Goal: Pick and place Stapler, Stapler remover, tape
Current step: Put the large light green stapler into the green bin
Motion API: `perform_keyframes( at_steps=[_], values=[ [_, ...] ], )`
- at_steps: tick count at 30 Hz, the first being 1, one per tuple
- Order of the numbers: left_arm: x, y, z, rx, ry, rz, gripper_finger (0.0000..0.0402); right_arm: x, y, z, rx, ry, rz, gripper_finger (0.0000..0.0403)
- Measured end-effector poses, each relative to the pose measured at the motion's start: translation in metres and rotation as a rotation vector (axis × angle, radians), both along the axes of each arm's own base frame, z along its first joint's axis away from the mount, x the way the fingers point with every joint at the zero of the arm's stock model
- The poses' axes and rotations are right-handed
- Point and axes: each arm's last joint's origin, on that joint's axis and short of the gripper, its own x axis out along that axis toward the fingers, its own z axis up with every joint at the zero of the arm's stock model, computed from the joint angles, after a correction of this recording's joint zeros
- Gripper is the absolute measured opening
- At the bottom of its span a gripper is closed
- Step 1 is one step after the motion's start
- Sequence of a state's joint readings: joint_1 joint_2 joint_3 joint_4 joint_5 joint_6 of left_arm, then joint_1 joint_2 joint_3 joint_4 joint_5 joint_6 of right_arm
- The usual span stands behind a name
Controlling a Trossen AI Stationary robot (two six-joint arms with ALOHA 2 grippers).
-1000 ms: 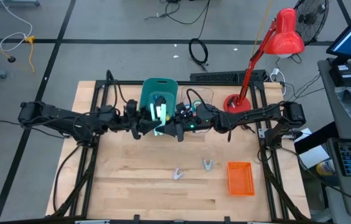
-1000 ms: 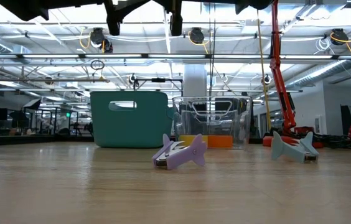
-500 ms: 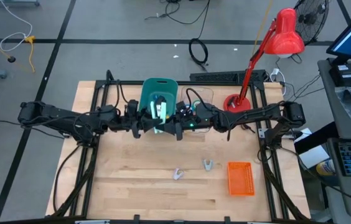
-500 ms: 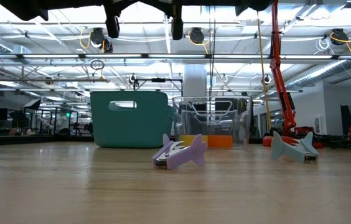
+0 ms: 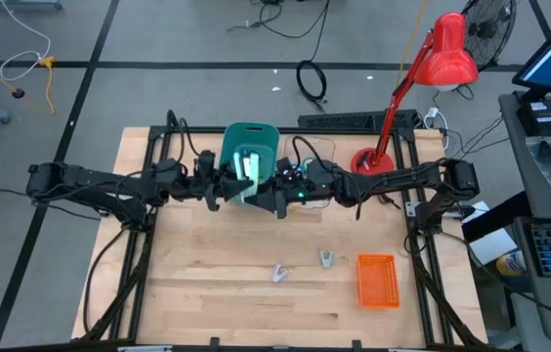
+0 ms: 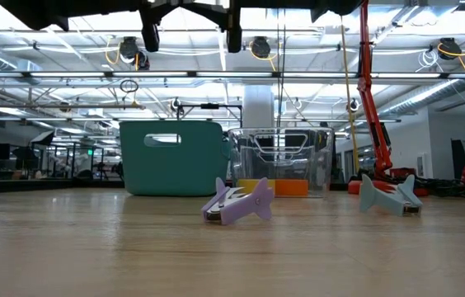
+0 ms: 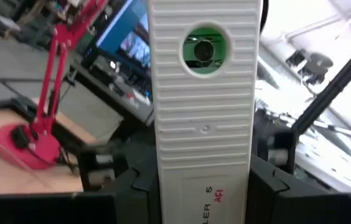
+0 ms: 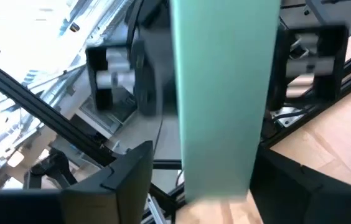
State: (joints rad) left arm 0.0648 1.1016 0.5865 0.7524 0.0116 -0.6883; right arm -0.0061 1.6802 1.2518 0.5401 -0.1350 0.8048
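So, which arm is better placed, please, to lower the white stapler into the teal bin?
Left, likely: its claw clamps the white ribbed stapler over the teal plastic bin; the right claw, now open around it, sits beside the rim.

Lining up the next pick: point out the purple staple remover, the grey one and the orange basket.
purple staple remover (image 6: 237, 203), low view, its body.
grey staple remover (image 6: 387, 196), low view, its middle.
orange basket (image 5: 377, 281), high view, its floor.
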Motion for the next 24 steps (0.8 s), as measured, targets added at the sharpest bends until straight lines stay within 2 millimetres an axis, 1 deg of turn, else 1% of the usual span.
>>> perform_keyframes(
  at_steps=[3, 7, 15, 17, 20, 24],
  values=[
    [-0.004, 0.007, 0.004, 0.005, -0.016, 0.017, 0.0139, 0.000, -0.003, 0.000, -0.009, 0.001, -0.003, 0.0243],
    [-0.010, 0.015, 0.006, 0.005, 0.006, 0.045, 0.0139, 0.000, -0.007, -0.001, -0.009, 0.012, -0.017, 0.0247],
    [-0.032, 0.041, 0.011, 0.010, 0.052, 0.188, 0.0139, 0.000, -0.010, -0.002, -0.005, 0.027, -0.020, 0.0248],
    [-0.037, 0.049, 0.009, -0.005, 0.089, 0.227, 0.0139, 0.000, -0.010, -0.002, -0.005, 0.025, -0.026, 0.0248],
    [-0.041, 0.063, 0.003, -0.040, 0.146, 0.211, 0.0139, 0.000, -0.010, -0.002, -0.014, 0.024, -0.026, 0.0248],
    [-0.039, 0.083, -0.015, -0.099, 0.274, 0.187, 0.0139, 0.000, -0.010, -0.002, -0.030, 0.022, -0.026, 0.0249]
  ],
)
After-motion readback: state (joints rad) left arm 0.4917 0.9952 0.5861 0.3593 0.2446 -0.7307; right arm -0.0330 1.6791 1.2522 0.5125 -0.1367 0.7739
